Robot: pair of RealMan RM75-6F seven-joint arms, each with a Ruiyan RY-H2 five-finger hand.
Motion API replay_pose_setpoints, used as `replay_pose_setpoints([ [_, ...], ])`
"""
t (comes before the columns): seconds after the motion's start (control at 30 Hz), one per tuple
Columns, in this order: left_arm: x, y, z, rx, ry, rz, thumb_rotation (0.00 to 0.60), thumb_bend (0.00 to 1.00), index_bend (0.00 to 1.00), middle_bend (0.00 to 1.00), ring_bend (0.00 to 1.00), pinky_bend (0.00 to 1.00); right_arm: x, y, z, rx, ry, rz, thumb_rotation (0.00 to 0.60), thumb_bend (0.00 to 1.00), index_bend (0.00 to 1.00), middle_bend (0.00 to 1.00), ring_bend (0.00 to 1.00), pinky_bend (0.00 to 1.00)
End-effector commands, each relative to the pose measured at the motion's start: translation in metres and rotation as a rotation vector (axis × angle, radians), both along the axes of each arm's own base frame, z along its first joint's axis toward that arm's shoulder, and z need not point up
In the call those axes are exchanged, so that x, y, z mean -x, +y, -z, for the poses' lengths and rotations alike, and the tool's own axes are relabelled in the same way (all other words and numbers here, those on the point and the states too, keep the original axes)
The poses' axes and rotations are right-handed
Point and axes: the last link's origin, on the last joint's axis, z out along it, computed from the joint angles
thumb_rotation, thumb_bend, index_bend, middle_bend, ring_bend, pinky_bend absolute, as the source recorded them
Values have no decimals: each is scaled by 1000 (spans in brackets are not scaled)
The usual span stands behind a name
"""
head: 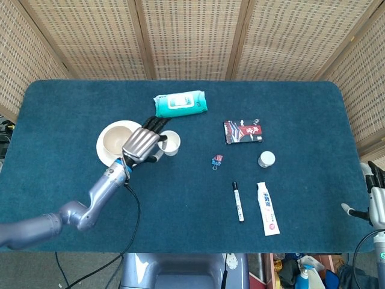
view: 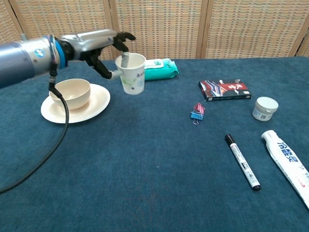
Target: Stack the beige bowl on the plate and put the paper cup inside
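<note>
Holding: our left hand (view: 99, 46) pinches the paper cup (view: 132, 73) above the table.
Bowl: beige bowl (view: 72, 93) sits on the plate (view: 96, 105).
Right hand (head: 376, 201): fingers spread.

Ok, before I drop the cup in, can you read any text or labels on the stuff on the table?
Nothing reads clearly.
Toothpaste tube: blue print, too blurred.
Wet wipes pack: label too small.
Dark red box: white lettering, unreadable.
Paper cup in the left hand: green pattern, no legible words.
Marker: no readable print.
</note>
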Motion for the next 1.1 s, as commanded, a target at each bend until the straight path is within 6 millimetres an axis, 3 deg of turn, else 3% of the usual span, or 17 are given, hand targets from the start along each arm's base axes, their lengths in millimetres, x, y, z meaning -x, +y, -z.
replay_pose_setpoints([
  [0.03,35,6,-53,-63,-20,-100,600,459,609,0,0,0,-1,0,1,-3,0,-4,600,0,11,0,0,0],
  [0.23,83,2,-92,-122,24,-198,600,460,609,0,0,0,-2,-1,3,-11,-1,-7,600,0,11,0,0,0],
  [0.33,108,1,-100,-103,25,-271,600,463,609,0,0,0,-4,-1,4,-16,0,-13,600,0,11,0,0,0],
  [0.43,131,0,-96,-72,30,-326,600,464,609,0,0,0,-7,-2,6,-22,4,-22,600,0,11,0,0,0],
  [0.63,144,8,-76,-48,19,-348,600,464,608,0,0,0,-9,-3,10,-34,12,-23,600,0,11,0,0,0],
  [1.1,141,27,-48,-48,-16,-324,600,464,608,0,0,0,-1,-5,11,-39,18,7,600,0,11,0,0,0],
])
